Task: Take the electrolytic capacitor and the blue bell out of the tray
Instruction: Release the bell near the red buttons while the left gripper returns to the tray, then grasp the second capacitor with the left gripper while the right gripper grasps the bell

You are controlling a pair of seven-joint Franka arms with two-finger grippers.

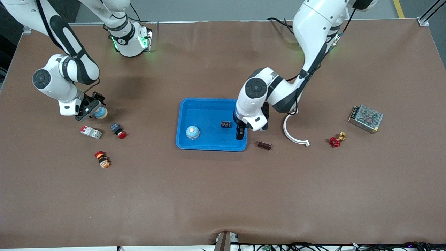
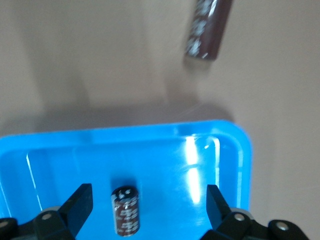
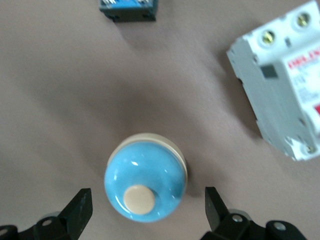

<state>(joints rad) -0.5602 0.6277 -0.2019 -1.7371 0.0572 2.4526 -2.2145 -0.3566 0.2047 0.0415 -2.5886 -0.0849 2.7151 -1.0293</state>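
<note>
Left pincer (image 1: 240, 135) hangs spread over a capacitor (image 2: 125, 210) in the tray (image 1: 209, 146); right pincer (image 1: 91, 111), spread, straddles a bell (image 3: 145, 183).

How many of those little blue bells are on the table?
2. The first bell sits in the blue tray. The second bell rests on the table toward the right arm's end, between the right gripper's open fingers. None seems hidden.

Table (image 1: 223, 195): brown, my work surface.
Middle: blue tray (image 1: 205, 146), brown capacitor (image 1: 264, 145) beside it.
My left arm's end: white curved piece (image 1: 292, 135), red valve (image 1: 335, 141), metal power supply (image 1: 365, 118).
My right arm's end: blue bell (image 1: 101, 112), white breaker (image 1: 91, 132), red-capped button (image 1: 118, 130), orange-and-red switch (image 1: 102, 159).
</note>
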